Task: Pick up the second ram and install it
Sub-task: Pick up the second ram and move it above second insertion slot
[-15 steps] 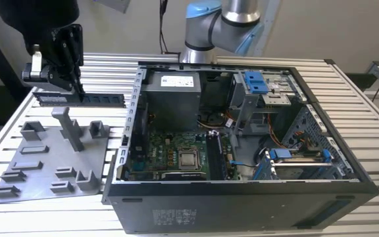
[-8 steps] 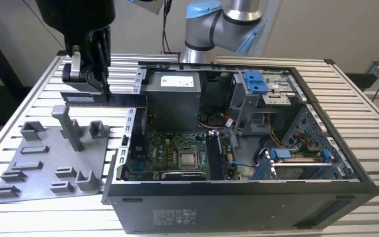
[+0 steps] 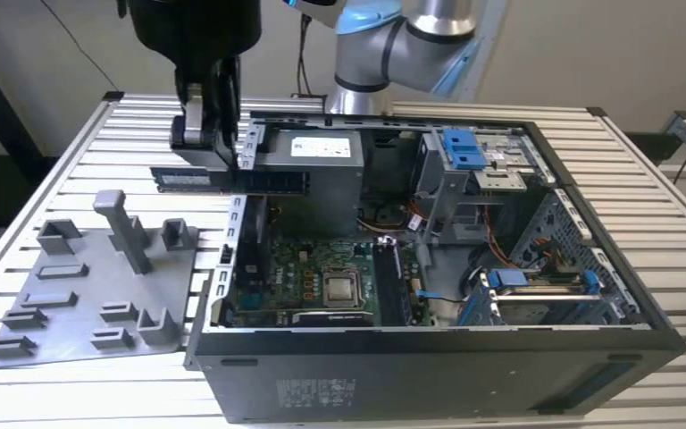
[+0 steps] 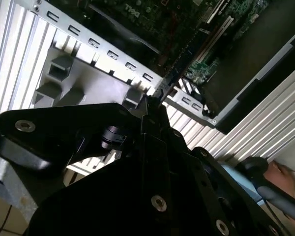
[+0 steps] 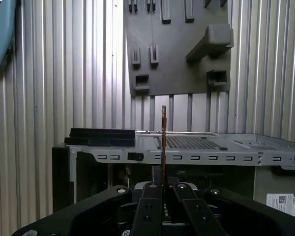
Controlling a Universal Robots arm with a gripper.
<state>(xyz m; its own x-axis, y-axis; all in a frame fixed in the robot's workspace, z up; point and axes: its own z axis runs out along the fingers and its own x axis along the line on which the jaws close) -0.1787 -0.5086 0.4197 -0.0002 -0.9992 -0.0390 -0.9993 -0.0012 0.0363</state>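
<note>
In the exterior view my gripper [image 3: 214, 159] hangs over the near-left wall of the open computer case [image 3: 439, 357], shut on the second ram [image 3: 260, 182]. The ram is a thin dark-green stick, held level and lengthwise, raised above the table and the case's edge. The first wrist view shows the ram [image 5: 163, 137] edge-on, rising from between my fingers [image 5: 152, 196], with the case wall behind it. In the second wrist view the ram [image 4: 179, 66] reaches out from my gripper [image 4: 150, 105] over the motherboard [image 4: 152, 14].
A grey fixture plate [image 3: 81, 295] with posts and slots lies on the slatted table [image 3: 69, 393] at the exterior view's left, beside the case. Inside the case are the motherboard [image 3: 319, 277], a power supply [image 3: 319, 152] and blue drive brackets [image 3: 463, 147].
</note>
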